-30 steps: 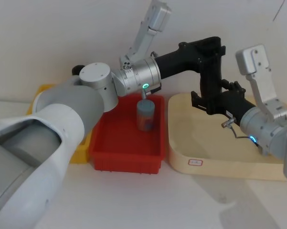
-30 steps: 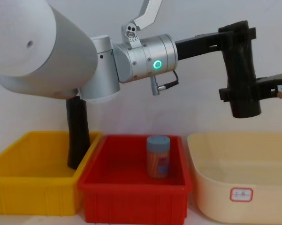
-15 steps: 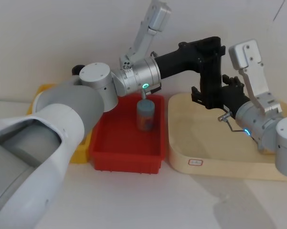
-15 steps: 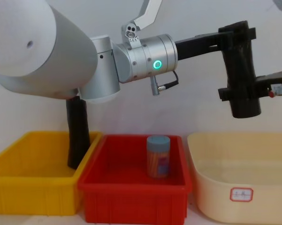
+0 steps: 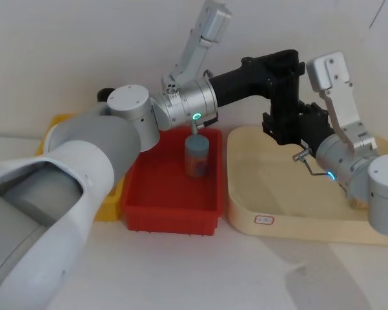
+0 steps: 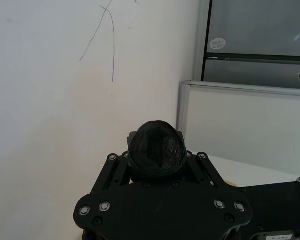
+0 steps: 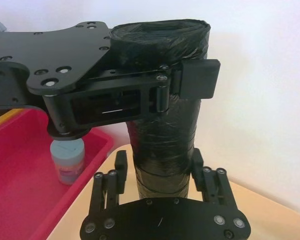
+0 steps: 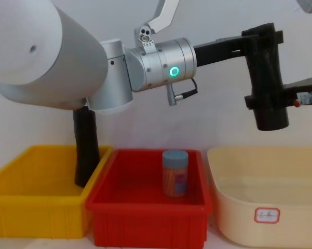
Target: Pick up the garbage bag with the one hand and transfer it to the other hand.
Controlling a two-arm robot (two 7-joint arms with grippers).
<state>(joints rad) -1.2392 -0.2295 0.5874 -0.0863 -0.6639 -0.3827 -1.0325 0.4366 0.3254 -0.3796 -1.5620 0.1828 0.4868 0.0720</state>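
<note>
The garbage bag point(image 8: 266, 78) hangs upright in mid-air above the cream tub point(image 8: 233, 179), pinched near its top by the left gripper point(image 5: 286, 66) on the green-lit arm — held high and vertical, I judge, so its lower length is left bare for the hand-over. The right gripper point(image 7: 159, 175), on the blue-lit arm, has its fingers point(image 7: 121, 172) spread to either side of the roll's lower part (a gap shows on each side in the right wrist view), so it brackets the roll without clamping it. The transfer looks about halfway: the receiver must close before the left lets go, or the roll would drop into the tub.

Counted: two black rolls — the held one and a second roll point(image 8: 86, 148) standing in the yellow bin point(image 8: 21, 202) — one blue-lidded jar point(image 8: 175, 173) upright in the red bin point(image 8: 145, 212), and three containers in a row.
</note>
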